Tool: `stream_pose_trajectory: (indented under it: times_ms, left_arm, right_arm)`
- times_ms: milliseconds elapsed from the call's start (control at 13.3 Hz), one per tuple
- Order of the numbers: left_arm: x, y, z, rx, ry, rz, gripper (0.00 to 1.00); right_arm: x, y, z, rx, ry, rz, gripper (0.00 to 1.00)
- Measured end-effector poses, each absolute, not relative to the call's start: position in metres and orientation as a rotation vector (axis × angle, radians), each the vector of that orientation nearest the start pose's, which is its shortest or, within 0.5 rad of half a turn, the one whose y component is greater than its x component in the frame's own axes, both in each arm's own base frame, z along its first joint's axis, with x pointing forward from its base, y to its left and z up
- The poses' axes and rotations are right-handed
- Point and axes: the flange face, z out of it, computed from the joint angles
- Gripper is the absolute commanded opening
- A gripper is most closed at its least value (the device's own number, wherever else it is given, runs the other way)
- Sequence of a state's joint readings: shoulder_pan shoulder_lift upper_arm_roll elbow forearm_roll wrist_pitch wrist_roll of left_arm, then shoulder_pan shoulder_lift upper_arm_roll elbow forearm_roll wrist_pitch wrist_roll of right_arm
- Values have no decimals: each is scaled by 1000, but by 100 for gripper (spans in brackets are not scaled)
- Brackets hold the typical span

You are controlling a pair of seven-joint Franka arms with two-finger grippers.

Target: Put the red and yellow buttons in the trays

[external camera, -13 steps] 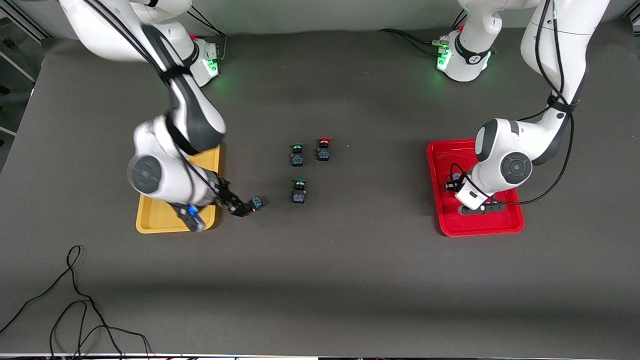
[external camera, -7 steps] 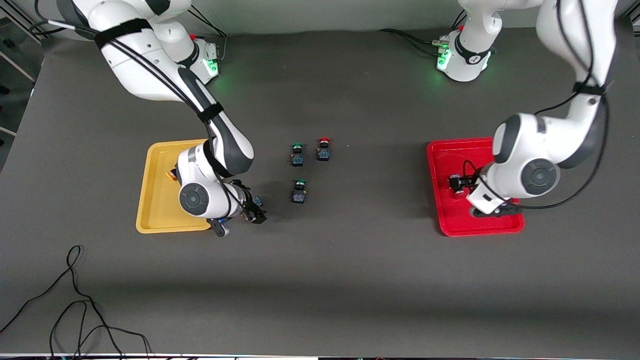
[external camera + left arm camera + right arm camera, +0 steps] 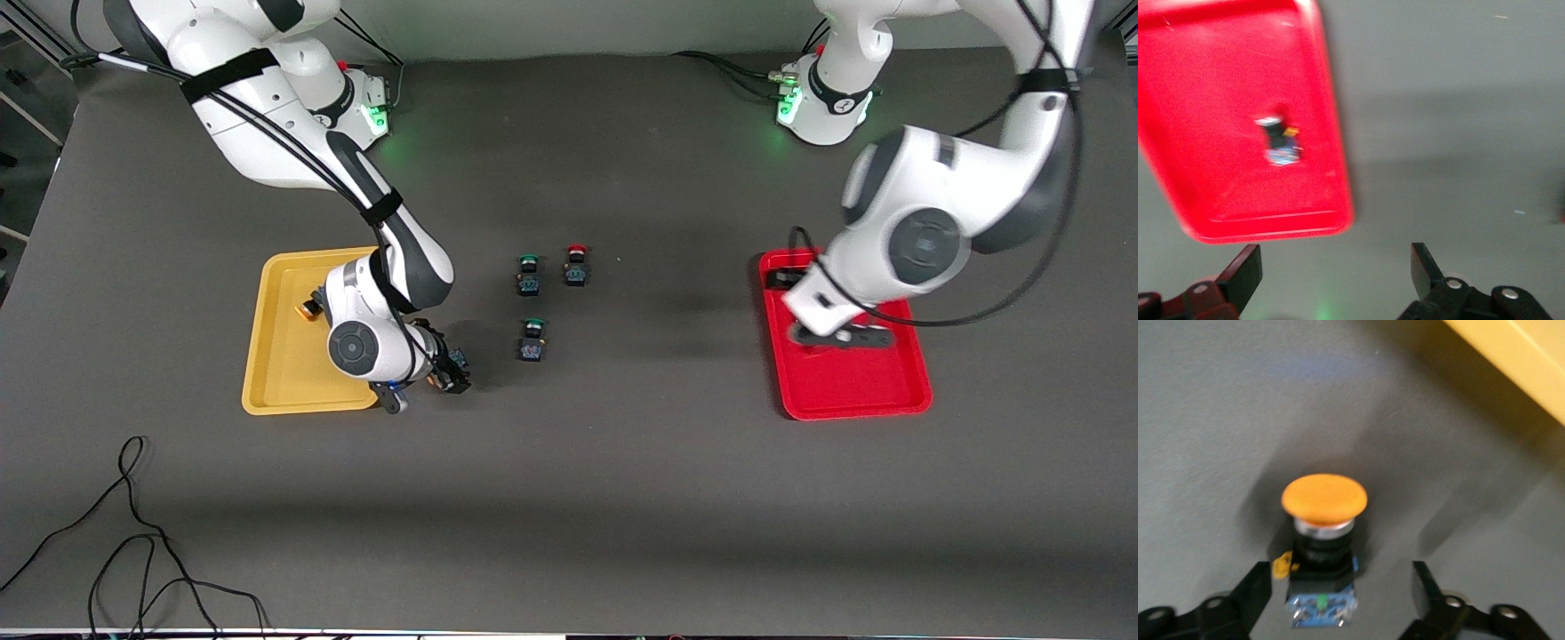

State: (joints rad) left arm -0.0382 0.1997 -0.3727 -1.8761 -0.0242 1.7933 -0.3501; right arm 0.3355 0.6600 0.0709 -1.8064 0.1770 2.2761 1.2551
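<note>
A dark grey worktop (image 3: 622, 489) carries two trays and several small push-button switches.

Toward the right arm's end lies the yellow tray (image 3: 284, 356). One yellow-capped button (image 3: 308, 309) sits inside it, partly hidden by the arm.

Just beside that tray, the right tool (image 3: 452, 373) is low at the worktop. Its fingers are spread, one on each side of a second yellow-capped button (image 3: 1323, 540) without gripping it. This button stands on the bare worktop, outside the tray.

In the middle of the worktop stand three more switches. A green-capped button (image 3: 529, 276) and a red-capped button (image 3: 576, 266) stand side by side. Another green-capped button (image 3: 532, 340) stands nearer the front camera.

Toward the left arm's end lies the red tray (image 3: 853, 382). The left tool (image 3: 840, 335) is raised over it, fingers spread and holding nothing. A button (image 3: 1279, 141) lies inside this tray; its cap colour cannot be made out.
</note>
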Motion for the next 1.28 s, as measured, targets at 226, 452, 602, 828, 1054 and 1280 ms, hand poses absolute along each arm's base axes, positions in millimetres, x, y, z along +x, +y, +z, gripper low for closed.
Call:
stream_pose_trajectory:
  times_ms: [226,452,602,828,1054,1280]
  left_arm:
    - [496,-311,394,-3154,23,367,99]
    - [462,-395,375,-3224,-106,252,99]
    - [438,-438,355,-3247,-171,219,99]
    - [403,-483,317,-3202,-221,155,99]
    - [384,-507,263,-3151,-242,144,99]
    - [389,-508,210,-3158,-274,192,99]
  right_arm:
    - [580,251,170,-2759,1485,372,20]
    - [583,249,192,-2756,1484,364,20]
    - [587,242,230,-2768,1470,367,20]
    - [593,196,311,-2816,1340,384,20]
    - [597,115,338,-2873,1193,406,20]
    - [583,55,279,-2912,1063,359,20]
